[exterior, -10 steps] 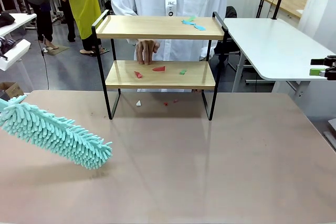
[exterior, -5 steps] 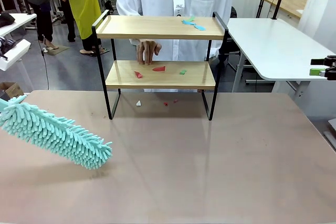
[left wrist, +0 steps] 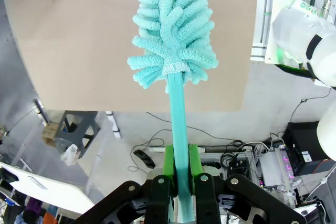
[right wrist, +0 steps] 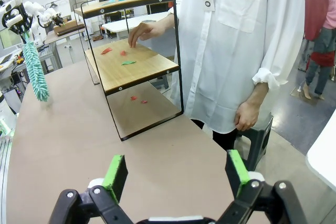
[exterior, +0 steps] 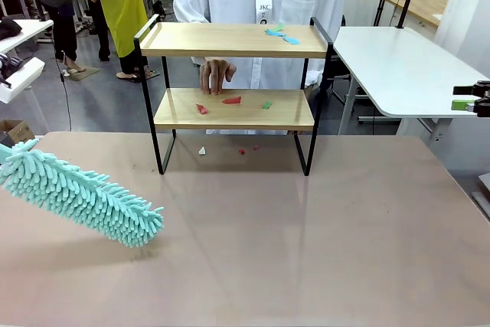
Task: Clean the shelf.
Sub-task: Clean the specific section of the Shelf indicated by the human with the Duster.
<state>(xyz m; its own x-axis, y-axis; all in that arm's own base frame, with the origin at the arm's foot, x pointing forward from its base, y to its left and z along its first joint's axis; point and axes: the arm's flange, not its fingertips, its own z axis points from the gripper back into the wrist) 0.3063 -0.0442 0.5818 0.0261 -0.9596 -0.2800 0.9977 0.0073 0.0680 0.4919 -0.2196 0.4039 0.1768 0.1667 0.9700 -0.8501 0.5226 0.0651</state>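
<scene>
The small wooden two-board shelf with a thin black metal frame (exterior: 222,40) was seen at the upper middle of the front view, on the pale brown surface (exterior: 321,243). Small coloured scraps (exterior: 231,100) were seen on both boards. The left pincer (left wrist: 181,157) was clamped on a fluffy teal duster (exterior: 84,198) at the lower left. The right pincer (right wrist: 177,174) was held wide open, empty.

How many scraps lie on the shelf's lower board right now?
3: a red scrap at the left, a second red scrap mid-board, a green scrap to the right. The person's hand may hide another.
</scene>
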